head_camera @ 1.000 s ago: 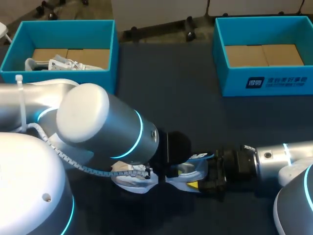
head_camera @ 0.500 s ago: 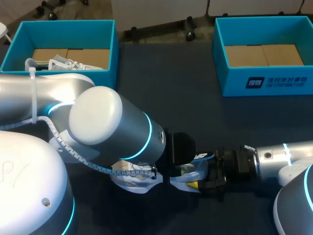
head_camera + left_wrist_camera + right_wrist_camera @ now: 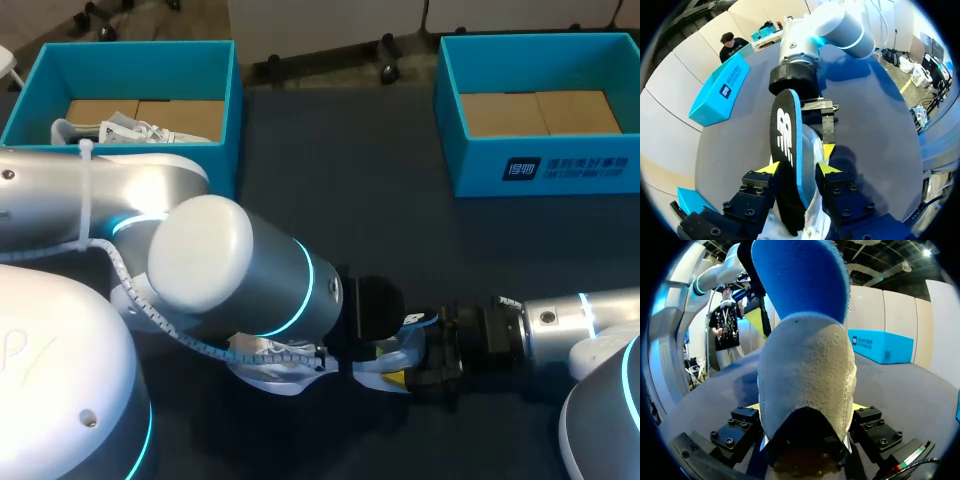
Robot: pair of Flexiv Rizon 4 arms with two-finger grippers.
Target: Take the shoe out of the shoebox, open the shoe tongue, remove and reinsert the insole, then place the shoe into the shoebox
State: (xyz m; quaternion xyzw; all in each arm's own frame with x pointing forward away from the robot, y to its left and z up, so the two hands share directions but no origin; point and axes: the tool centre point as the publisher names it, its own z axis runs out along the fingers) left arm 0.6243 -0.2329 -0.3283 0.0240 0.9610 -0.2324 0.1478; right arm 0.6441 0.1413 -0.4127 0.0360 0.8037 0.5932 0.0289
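Two grips at the surface's (image 3: 380,220) six o'clock: right end effector (image 3: 807,407) clamps the shoe (image 3: 807,365) steady so left end effector (image 3: 798,167), pinching the insole (image 3: 785,130), can work it.

Dark table (image 3: 380,220), head view. At 1 o'clock: blue box (image 3: 470,160) with printed front panel and brown cardboard floor (image 3: 540,112). At 11 o'clock: spare white sneaker (image 3: 130,130) lying inside the shoebox (image 3: 130,70).
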